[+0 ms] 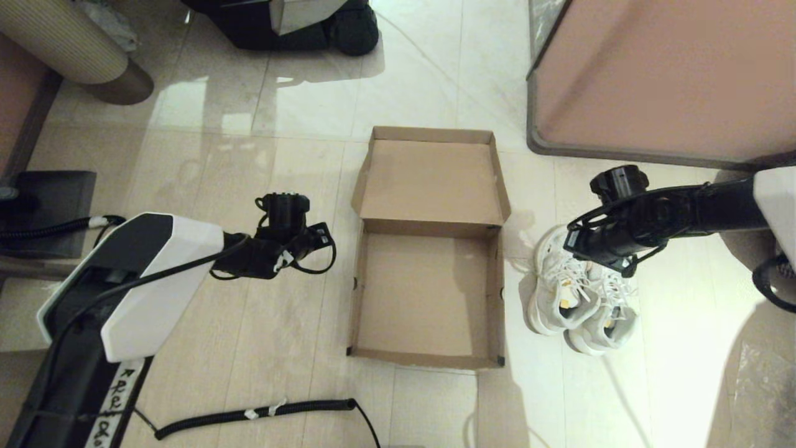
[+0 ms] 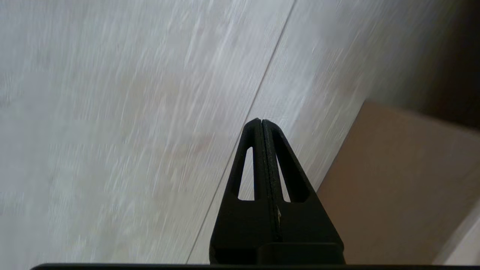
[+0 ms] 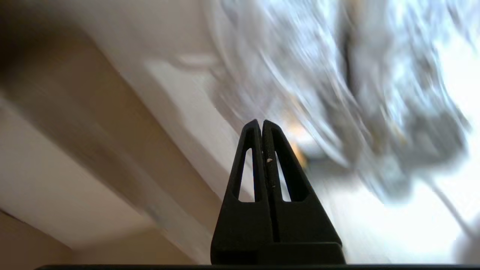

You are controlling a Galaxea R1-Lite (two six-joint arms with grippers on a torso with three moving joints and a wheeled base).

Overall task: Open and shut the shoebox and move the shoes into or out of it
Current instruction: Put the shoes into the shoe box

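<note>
Head cam overhead; wrist cams low, sharing shoebox (image 1: 429,249).

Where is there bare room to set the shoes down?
Inside the open shoebox is bare cardboard. The floor between the box and left gripper is free. It is crowded right of the box, where the shoes sit under the right gripper.

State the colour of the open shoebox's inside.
Plain brown cardboard, the shoebox empty inside; the head view shows it best.
</note>
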